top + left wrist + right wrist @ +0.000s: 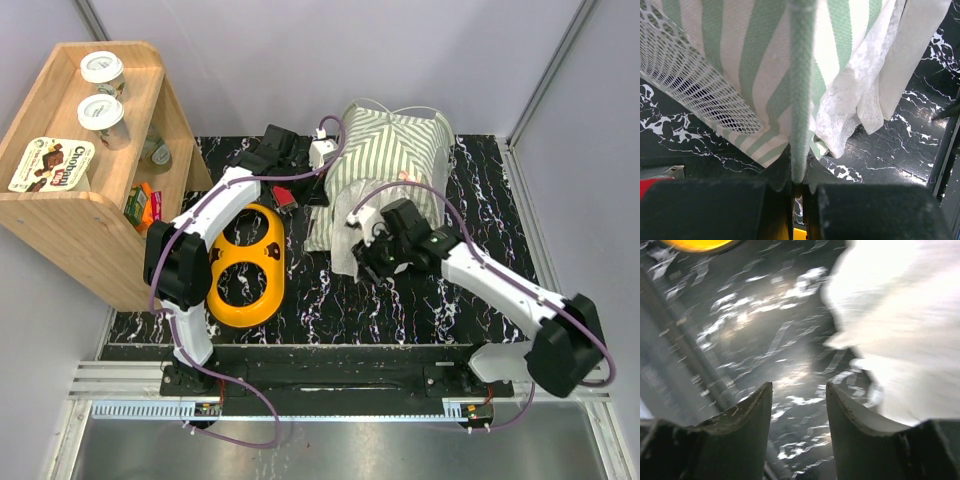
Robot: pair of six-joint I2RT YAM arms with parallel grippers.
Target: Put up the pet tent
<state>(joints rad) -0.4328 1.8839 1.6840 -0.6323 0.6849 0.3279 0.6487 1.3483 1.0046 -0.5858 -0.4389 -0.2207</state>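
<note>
Pet tent [400, 140], long axis near-far

White left arm [225, 200], right arm [495, 285], purple cables [607, 350] — black jaws

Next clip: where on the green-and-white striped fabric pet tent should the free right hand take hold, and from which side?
Likely the pet tent's white lace curtain, at its edge, coming from the robot's near side: that edge hangs loose and thin, right by the open right hand, while the left hand pinches the green seam.
</note>
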